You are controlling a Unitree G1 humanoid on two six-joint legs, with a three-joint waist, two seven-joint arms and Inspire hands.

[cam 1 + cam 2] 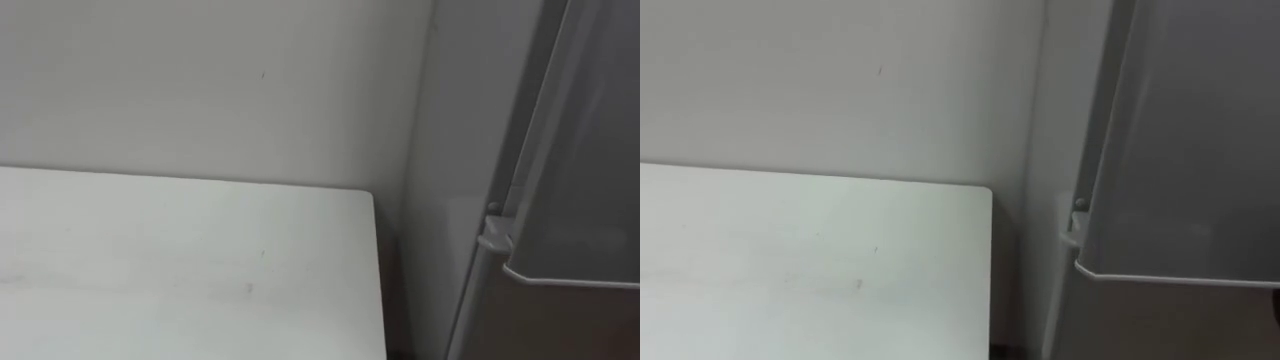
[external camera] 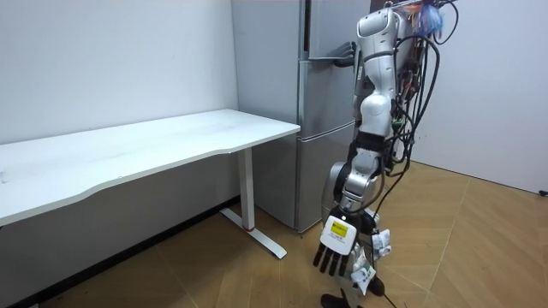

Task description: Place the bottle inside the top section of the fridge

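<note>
Left hand [image 2: 334, 250]: hung low at the end of a straight, lowered arm on the side of the robot nearer the room camera, back turned to that camera, fingers relaxed and pointing at the floor [image 2: 214, 274], holding nothing.
Right hand [image 2: 345, 58]: raised to about chest height and reached to the front of the fridge [image 2: 321, 171]; it read as a dark shape against the grey front, and whether it gripped anything could not be told.
Bottle: where it was could not be told.
Stance: the robot stood upright just before the fridge, at the room view's right of it, its head turned toward the corner between desk [image 2: 171, 141] and fridge.
Room view: took in part of the robot and both hands, the desk's white leg [image 2: 248, 192] and foot, the wooden floor, and the tall fridge against the wall just beside the desk's end.
Eye views: looked down at the desk's bare white top and its far right corner, the pale wall [image 1: 200, 80] behind it, a dark narrow gap between desk and fridge, and the fridge's grey side.
Upper door [image 1: 590, 180]: its lower edge ran across the right of the eye views, with a small hinge piece [image 1: 493, 235] at its corner.
</note>
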